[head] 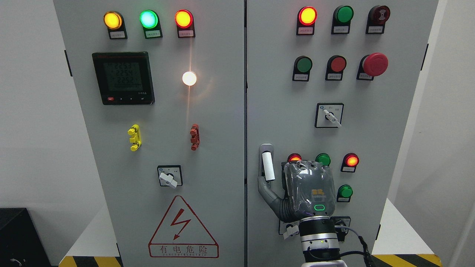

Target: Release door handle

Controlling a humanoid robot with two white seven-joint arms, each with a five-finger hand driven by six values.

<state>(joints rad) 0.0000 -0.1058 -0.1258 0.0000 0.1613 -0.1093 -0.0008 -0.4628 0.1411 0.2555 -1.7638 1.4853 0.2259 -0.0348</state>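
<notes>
The white bar door handle (267,165) stands upright in its grey recess at the left edge of the right cabinet door (371,122). My right hand (310,189) is just right of it, its plastic-wrapped back towards the camera. The thumb (268,191) stretches out to the left, with its tip under the handle's lower end. Nothing wraps around the handle. The other fingers are hidden behind the palm. The door looks closed, flush with the left door (167,122). My left arm does not show.
The right door carries indicator lamps (351,160), push buttons, a red mushroom stop button (375,64) and a rotary switch (329,115) around my hand. The left door has a meter (123,78), lamps, a switch and a warning triangle. Hazard striping runs along the floor.
</notes>
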